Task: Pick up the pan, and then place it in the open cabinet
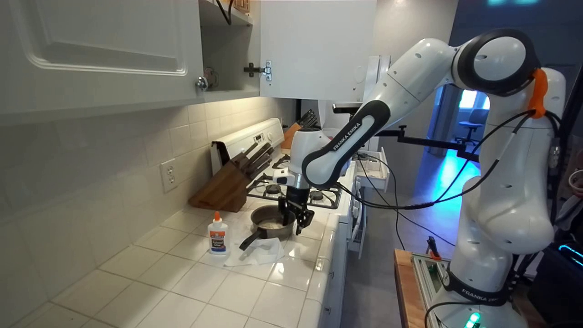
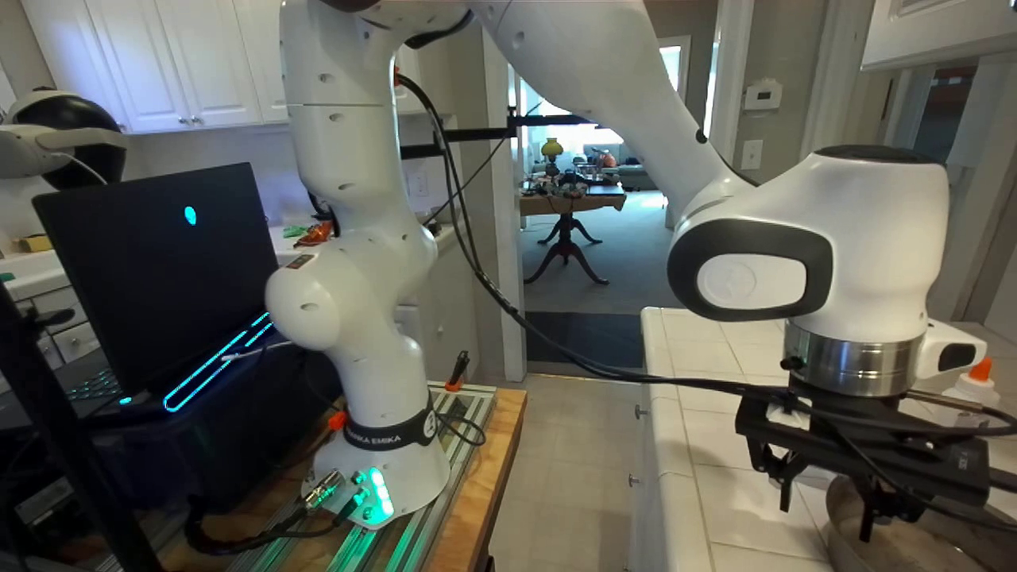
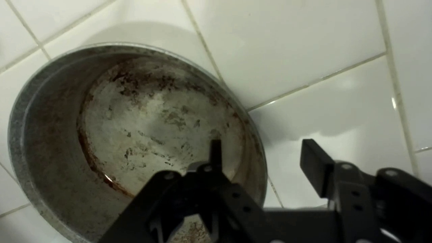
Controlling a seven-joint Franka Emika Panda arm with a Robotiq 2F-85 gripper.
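your black gripper [image 3: 261,152], fingers spread, straddles the round grey metal pan's [image 3: 145,135] rim near the white-tiled worktop's [image 1: 218,291] front edge; lifting, placing remain.

The tiled tabletop [image 1: 218,291] supports the pan [image 1: 268,223] partly beneath the gripper [image 3: 263,153]; paper [image 1: 265,253], glue bottle [image 1: 218,236] and knife block [image 1: 221,187] sit farther away.

There's one pan [image 3: 145,118] at the jaws, and one gripper [image 3: 262,146] with two fingers [image 3: 315,165], one inside the pan and one outside. I get one glue bottle [image 1: 218,236] and one thin white sheet [image 1: 259,255] near the jaws, both over on the pan's side of them. Knife blocks [image 1: 223,186]? Two of 'em: one near the jaws, one farther off. Plus one open cabinet [image 1: 230,54] higher up than the jaws and one laptop [image 2: 159,274], well apart from them.
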